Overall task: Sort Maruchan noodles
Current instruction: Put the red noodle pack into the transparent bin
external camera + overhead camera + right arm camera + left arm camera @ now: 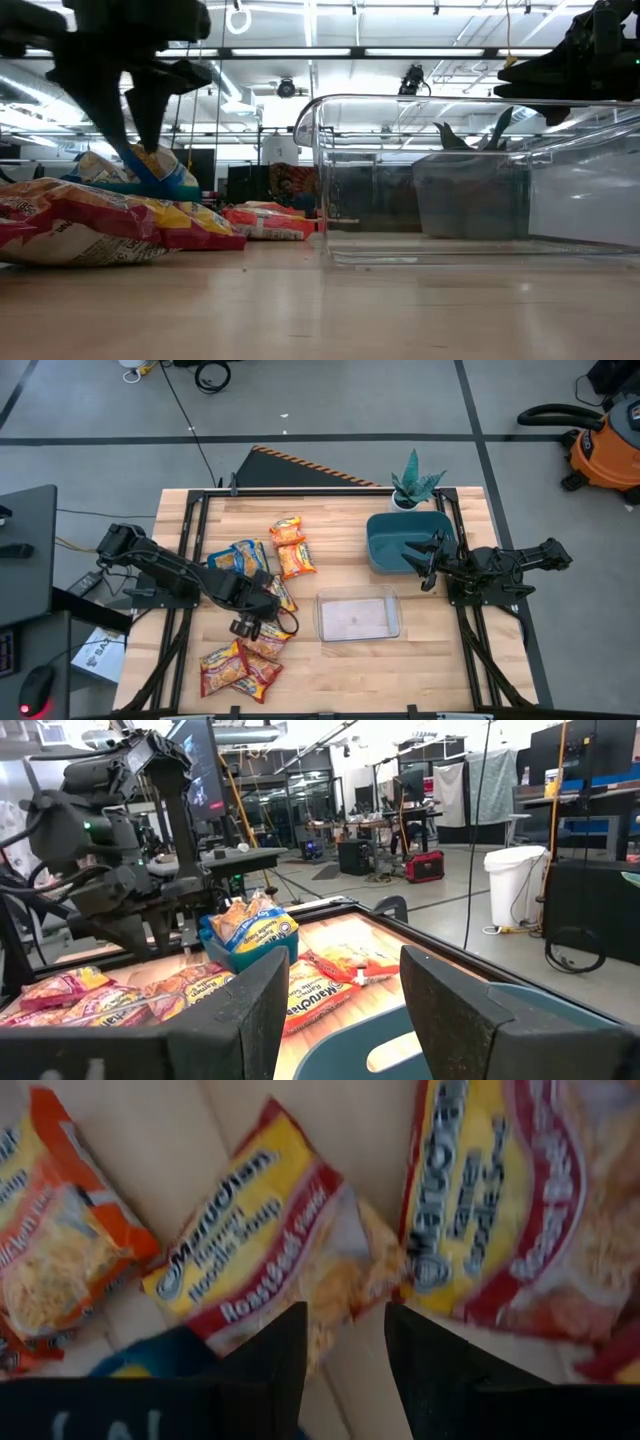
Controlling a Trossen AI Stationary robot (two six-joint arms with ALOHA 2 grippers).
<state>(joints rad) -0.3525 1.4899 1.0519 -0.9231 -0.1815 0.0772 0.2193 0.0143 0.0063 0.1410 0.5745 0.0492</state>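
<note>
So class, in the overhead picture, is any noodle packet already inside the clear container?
No. The clear container shows only its bare floor; the noodle packets lie outside, on the table.

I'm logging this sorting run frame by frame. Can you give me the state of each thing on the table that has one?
left gripper: open, above the red-trim packets
right gripper: open, over the teal bin
clear container: empty
teal bin: nothing seen inside
red-trim packets: lying flat, overlapping, near table edge
orange-trim packets: lying flat, side by side
blue-trim packets: beside the left arm
</note>
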